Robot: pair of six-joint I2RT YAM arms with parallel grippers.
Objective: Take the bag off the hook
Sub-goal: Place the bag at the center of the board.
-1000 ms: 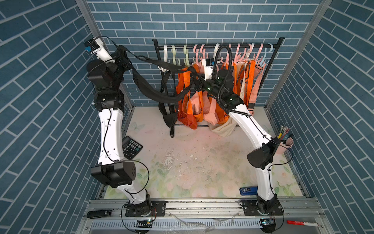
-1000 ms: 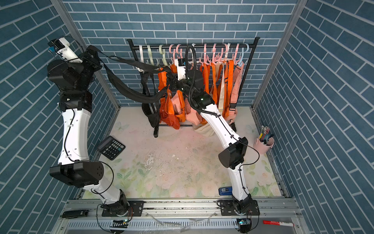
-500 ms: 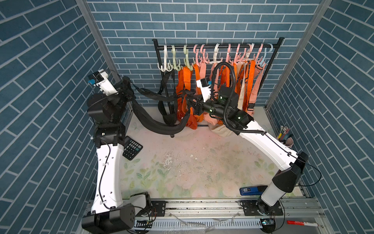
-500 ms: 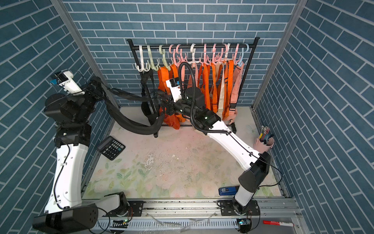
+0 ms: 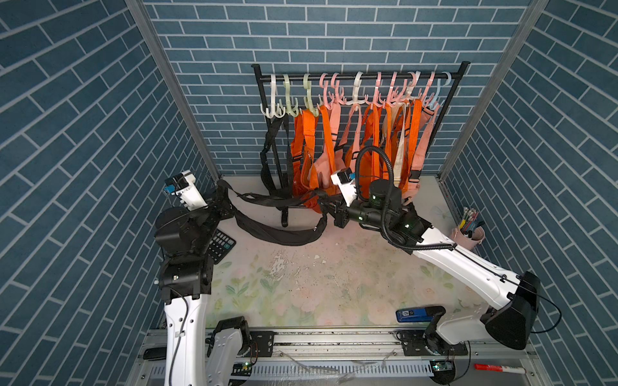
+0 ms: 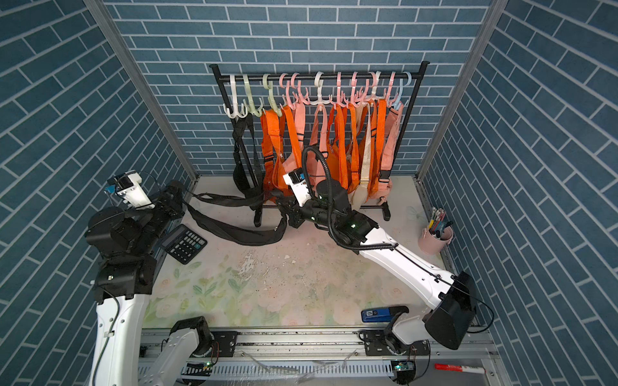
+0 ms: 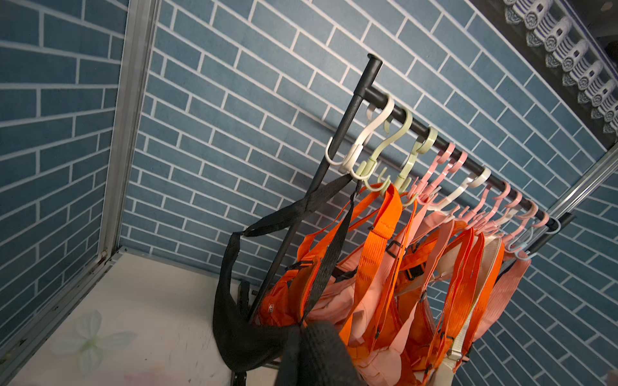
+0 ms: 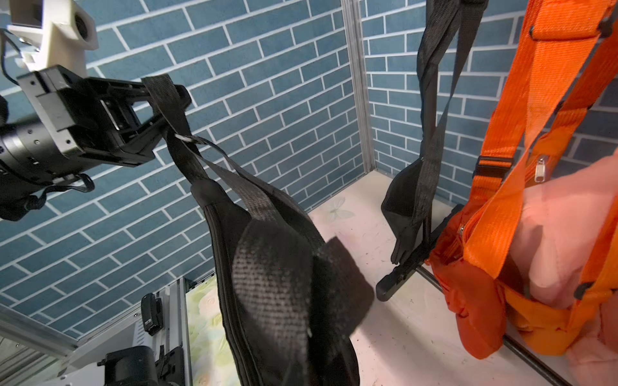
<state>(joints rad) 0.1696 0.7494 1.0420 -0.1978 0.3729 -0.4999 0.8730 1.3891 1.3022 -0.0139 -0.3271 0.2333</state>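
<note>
The black bag (image 5: 282, 234) is off its hook and slung low in front of the rack (image 5: 361, 76), its pouch sagging toward the table (image 5: 334, 277) because I carry it by the strap ends, not the body. My left pincer (image 8: 167, 110) is clamped tight on one strap end, out to the side of the rack, and my right pincer (image 5: 327, 205) grips the other end just before the orange bags (image 5: 307, 140). A second black bag (image 5: 271, 157) hangs from the white hook (image 5: 272, 110) at the rack's end, so I judge holding mine forward prevents tangling.
</note>
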